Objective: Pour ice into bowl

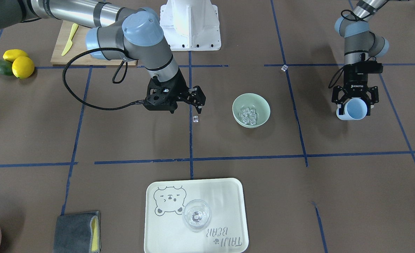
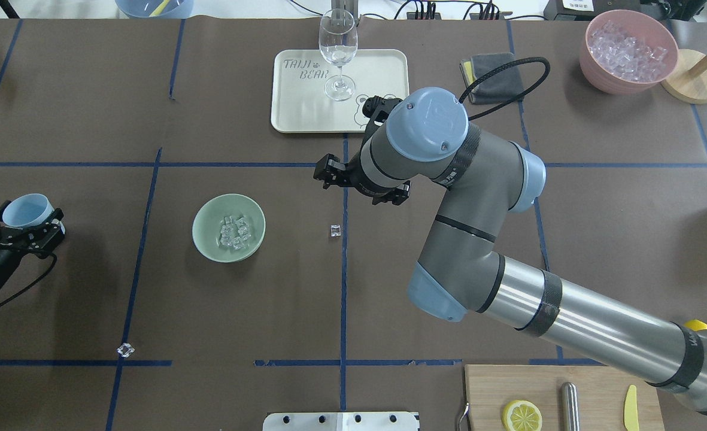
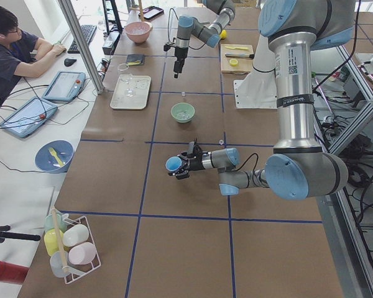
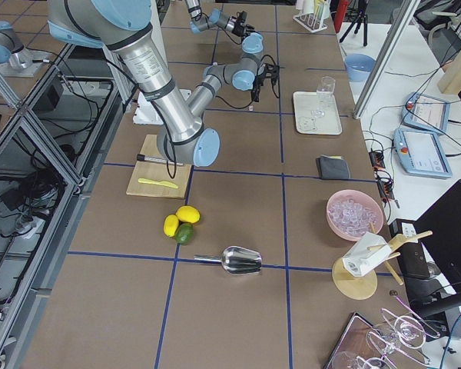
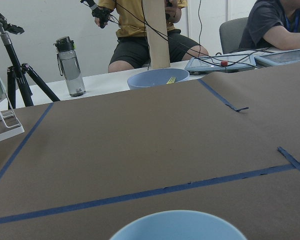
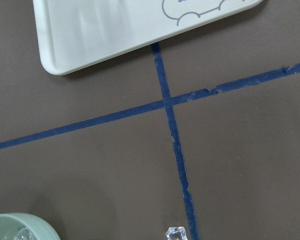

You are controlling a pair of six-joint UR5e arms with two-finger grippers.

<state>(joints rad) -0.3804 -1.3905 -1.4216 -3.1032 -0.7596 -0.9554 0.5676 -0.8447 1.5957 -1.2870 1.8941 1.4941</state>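
Note:
The pale mint-green bowl (image 1: 261,104) stands on the table with several clear ice cubes (image 1: 248,115) inside; it also shows in the overhead view (image 2: 207,238). My left gripper (image 1: 355,105) is wide open around a light blue cup (image 1: 356,109), held apart from the bowl with its mouth tipped sideways; no ice shows in it. The cup's rim fills the bottom of the left wrist view (image 5: 177,226). My right gripper (image 1: 197,101) is open and empty, just above a stray ice cube (image 1: 195,119) on the table. Another stray cube (image 2: 125,350) lies near the robot's side.
A cream tray (image 2: 305,102) carries a clear stemmed glass (image 2: 337,48). A pink tub (image 2: 598,72) of ice and a grey cloth (image 2: 495,75) are at the far right. A cutting board (image 2: 592,383) with a lemon half lies near the robot; lemons (image 1: 19,63) beside it.

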